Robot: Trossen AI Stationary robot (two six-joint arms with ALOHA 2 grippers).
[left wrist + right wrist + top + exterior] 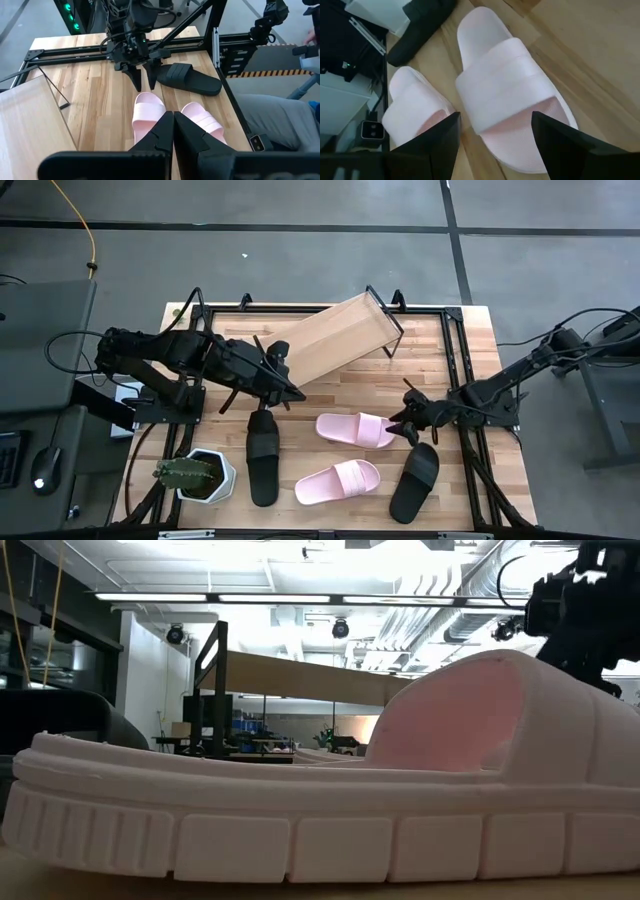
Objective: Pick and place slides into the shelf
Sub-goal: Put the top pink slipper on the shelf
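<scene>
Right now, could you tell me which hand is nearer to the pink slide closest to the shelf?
Right. The right hand hangs open just over that pink slide's strap end; the left hand sits shut farther off, beside the shelf.

Low view: pink slide (pixel 330 800) fills frame, toe cut off at 3 o'clock; shelf (pixel 300 675) mostly hidden behind. High view: cactus pot (pixel 200 475) beside frame bar. Left wrist view: shelf (pixel 25 130) cut off at 9 o'clock.

Bright overhead tubes (pixel 300 597) — glare, soft shadows.
</scene>
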